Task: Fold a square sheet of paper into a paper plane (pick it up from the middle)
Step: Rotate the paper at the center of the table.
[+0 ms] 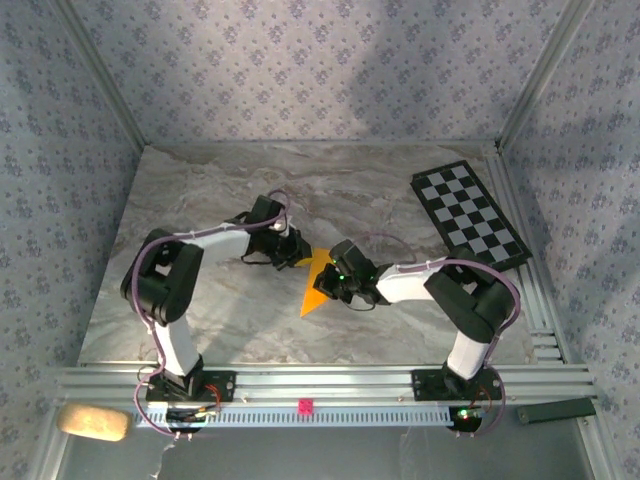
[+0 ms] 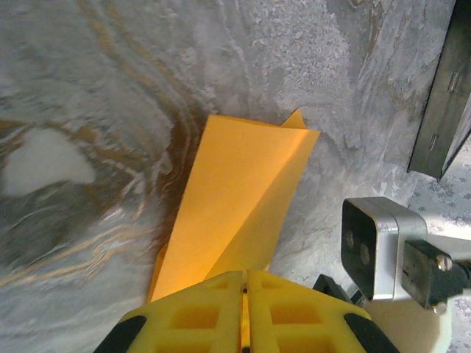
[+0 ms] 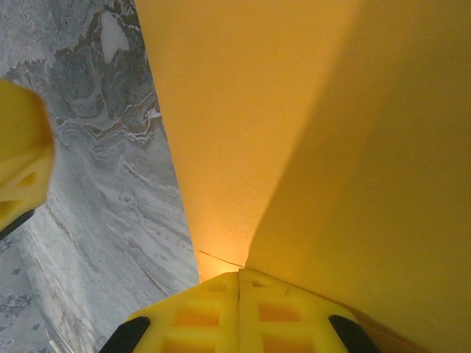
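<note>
The orange-yellow paper [image 1: 314, 287], folded into a narrow creased wedge, sat at the middle of the desk [image 1: 200, 200], tip pointing near-left.

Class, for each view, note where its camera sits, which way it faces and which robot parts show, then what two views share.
Top external: high behind the robot, facing down onto the table; left arm, right arm show.
Left wrist: on its arm, facing past the shut left gripper at the folded orange paper.
Right wrist: likewise, past the shut right gripper, close on that paper.
Both wrist views share the paper.
</note>
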Available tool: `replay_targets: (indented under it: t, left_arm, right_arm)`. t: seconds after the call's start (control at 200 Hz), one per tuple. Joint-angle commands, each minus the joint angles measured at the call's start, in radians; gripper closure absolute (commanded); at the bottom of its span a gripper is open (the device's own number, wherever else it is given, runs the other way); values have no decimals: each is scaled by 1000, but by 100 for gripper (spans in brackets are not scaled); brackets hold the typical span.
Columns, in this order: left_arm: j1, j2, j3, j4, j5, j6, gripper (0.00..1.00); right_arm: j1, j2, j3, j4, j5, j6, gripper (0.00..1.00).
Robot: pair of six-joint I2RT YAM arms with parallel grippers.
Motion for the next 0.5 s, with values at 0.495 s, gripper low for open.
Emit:
replay_targets:
  t: [0.495]
  left_arm:
    - [-32,164,43,-32,22,94,91]
  right_arm:
    - [-38,-183,-97,-47,18,-69,79]
